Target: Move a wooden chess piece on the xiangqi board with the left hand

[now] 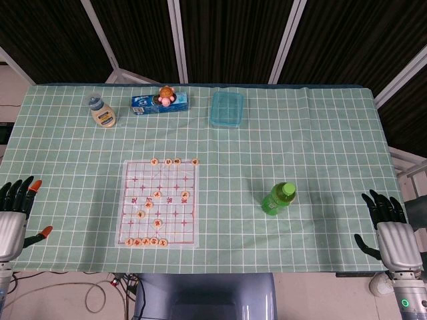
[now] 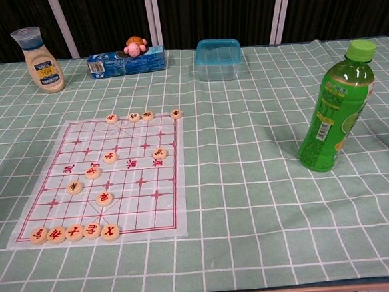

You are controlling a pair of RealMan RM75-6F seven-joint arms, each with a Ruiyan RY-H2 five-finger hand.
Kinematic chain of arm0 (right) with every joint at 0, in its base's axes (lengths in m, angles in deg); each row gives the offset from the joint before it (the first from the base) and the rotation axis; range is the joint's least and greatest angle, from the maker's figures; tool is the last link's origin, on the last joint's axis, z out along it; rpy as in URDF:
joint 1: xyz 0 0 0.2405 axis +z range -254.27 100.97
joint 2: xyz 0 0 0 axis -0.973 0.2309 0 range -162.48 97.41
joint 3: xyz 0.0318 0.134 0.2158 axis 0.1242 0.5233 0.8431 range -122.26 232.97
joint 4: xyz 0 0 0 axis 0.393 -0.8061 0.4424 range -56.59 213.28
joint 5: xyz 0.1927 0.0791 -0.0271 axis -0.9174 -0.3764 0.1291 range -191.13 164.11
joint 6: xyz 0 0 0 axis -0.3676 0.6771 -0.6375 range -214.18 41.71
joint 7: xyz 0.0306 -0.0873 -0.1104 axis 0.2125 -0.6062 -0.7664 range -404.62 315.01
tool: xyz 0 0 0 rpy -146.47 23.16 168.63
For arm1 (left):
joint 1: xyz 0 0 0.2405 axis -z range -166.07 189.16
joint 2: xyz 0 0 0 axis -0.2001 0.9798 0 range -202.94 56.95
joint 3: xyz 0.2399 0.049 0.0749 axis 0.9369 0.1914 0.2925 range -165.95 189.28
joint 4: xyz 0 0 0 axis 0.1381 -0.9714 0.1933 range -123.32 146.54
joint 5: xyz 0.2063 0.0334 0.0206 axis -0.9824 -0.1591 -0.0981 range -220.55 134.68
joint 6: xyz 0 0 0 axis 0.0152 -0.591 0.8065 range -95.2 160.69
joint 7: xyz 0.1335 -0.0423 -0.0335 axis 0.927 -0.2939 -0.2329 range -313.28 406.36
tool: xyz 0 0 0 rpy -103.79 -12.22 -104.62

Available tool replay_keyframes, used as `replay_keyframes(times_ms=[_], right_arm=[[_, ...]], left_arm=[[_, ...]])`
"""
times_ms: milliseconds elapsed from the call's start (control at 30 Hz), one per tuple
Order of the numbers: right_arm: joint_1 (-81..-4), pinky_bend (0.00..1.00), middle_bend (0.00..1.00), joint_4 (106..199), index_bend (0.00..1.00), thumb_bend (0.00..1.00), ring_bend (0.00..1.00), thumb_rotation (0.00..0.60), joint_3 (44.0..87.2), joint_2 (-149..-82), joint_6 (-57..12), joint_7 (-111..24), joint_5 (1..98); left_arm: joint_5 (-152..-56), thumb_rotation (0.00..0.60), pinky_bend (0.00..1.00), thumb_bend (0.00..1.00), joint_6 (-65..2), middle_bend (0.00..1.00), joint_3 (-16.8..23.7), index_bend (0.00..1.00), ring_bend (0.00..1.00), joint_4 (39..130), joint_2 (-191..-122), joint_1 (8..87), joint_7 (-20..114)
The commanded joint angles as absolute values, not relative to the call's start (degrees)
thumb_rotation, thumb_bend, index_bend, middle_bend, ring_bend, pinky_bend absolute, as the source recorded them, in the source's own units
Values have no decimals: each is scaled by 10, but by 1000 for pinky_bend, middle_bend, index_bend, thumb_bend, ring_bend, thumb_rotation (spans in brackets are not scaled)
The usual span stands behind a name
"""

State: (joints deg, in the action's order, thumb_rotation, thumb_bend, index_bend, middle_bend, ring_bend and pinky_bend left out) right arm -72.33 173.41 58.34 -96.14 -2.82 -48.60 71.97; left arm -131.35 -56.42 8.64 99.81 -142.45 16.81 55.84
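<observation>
The xiangqi board (image 1: pixel 173 220) (image 2: pixel 56 166) is a white sheet with red lines, lying left of the table's middle. Several round wooden pieces with red characters sit on it: a row along the near edge (image 2: pixel 74 232), a row along the far edge (image 2: pixel 142 115) and a few scattered in the middle (image 2: pixel 104 198). My left hand (image 1: pixel 15 217) hangs at the table's left edge, fingers spread, holding nothing, well left of the board. My right hand (image 1: pixel 390 233) is at the right edge, fingers apart and empty. Neither hand shows in the chest view.
A green drink bottle (image 1: pixel 278 198) (image 2: pixel 336 106) stands right of the board. Along the far edge are a sauce bottle (image 1: pixel 103 111) (image 2: pixel 39 59), a blue box with a small monkey toy (image 1: pixel 160 101) (image 2: pixel 127 60) and a clear blue container (image 1: pixel 226 109) (image 2: pixel 219 58).
</observation>
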Motion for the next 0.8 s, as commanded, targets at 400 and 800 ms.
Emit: replay_keyframes(times_ms=[400,800], right_arm=[[-724,0,0,1735,0,359,0,600,583,-963,-28,-492,719],[-725,0,0,1735,0,359,0,600,583,-962,-24,-495,719]], left_arm=[[-1311,600,51,0,-560,0,86,0,0,999,-1423,169,551],[-1310,600,51,0,-554,0,88,0,0,1004,-1418,170,546]])
